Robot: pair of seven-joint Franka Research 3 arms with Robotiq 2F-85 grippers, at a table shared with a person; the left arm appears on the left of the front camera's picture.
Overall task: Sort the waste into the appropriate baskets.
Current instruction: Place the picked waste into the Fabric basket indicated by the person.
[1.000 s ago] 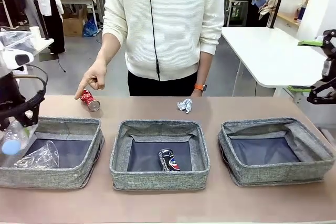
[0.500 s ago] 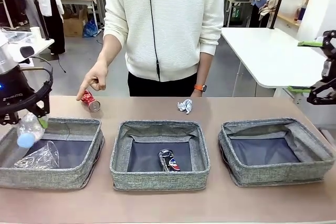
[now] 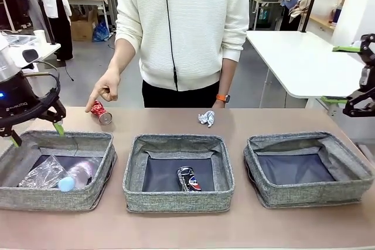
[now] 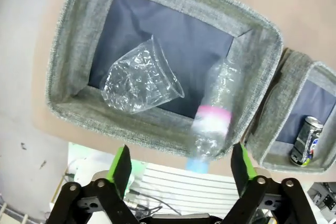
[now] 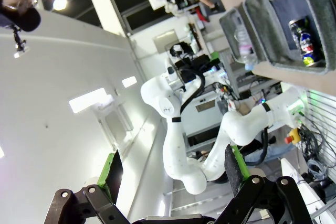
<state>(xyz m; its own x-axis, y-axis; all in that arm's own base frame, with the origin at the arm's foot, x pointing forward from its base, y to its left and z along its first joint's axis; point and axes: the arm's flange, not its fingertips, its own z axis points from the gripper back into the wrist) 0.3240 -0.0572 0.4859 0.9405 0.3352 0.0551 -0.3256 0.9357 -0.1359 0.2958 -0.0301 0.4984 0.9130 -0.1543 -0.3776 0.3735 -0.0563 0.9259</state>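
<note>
My left gripper (image 3: 36,134) hangs open and empty over the far left rim of the left basket (image 3: 76,136). In that basket lie the clear plastic bottle (image 3: 77,176) and the clear plastic cup (image 3: 40,174). The left wrist view looks down past the open left gripper (image 4: 180,166) at the cup (image 4: 139,77) and the blurred bottle (image 4: 212,116). A dark blue-silver can (image 3: 188,178) lies in the middle basket (image 3: 176,200). The right basket (image 3: 310,194) holds nothing. The crushed red can (image 3: 101,112) and the paper wad (image 3: 206,117) lie on the table beyond the baskets. My right gripper (image 3: 340,74) is open and raised at the right edge.
A person stands at the far side, one hand (image 3: 105,88) pointing down at the red can. A white table (image 3: 299,62) stands behind on the right. Bare tabletop (image 3: 187,229) runs in front of the baskets.
My left gripper opened and let go of the bottle, which dropped into the left basket beside the cup. The gripper rose slightly toward the far rim. The right arm stayed still.
</note>
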